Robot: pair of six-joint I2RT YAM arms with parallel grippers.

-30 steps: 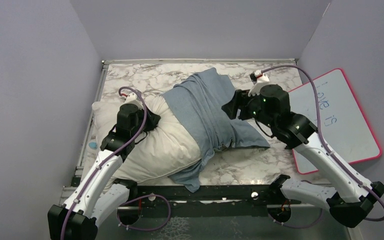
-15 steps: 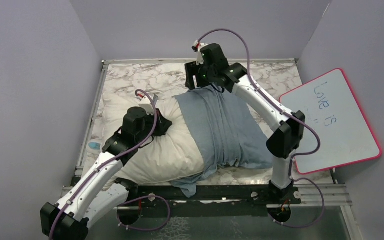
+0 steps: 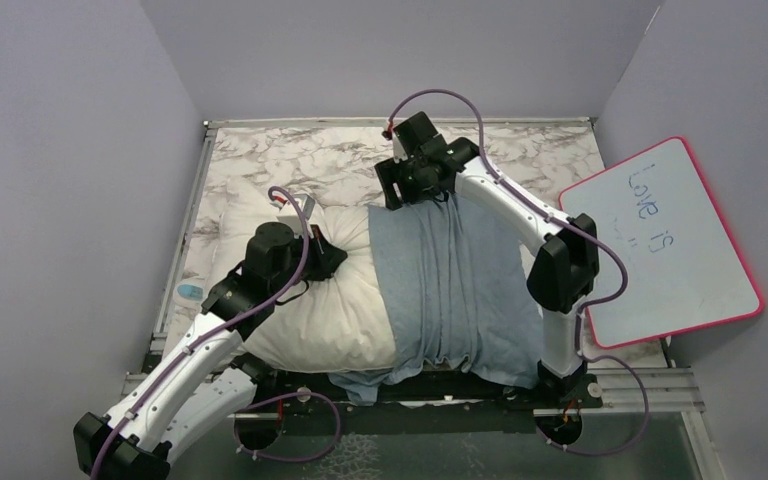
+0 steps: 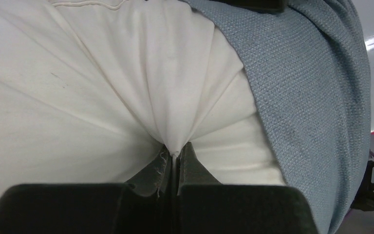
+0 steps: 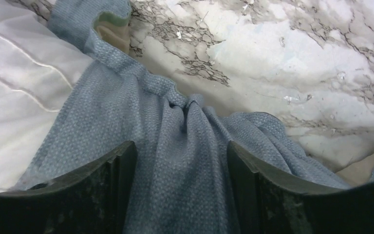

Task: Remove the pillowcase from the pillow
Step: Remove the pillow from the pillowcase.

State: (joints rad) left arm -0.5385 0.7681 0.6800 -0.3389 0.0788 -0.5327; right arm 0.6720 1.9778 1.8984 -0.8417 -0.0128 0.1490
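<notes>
**Pillowcase half off: one arm anchors the pillow, the other is lined up for a grab.**

The left gripper [image 4: 175, 156] is clenched on a pinch of the plump white pillow [image 3: 330, 310], left of centre in the overhead view, where smooth cotton fans into creases. The pillowcase [image 3: 450, 280], a nubbly grey-blue weave, sleeves the pillow's right half. The right gripper [image 5: 180, 146] straddles its bunched far edge near the top of the frame, fingers apart and holding nothing. Next, I'd judge, it must close on that ridge and draw the cloth rightward.
</notes>
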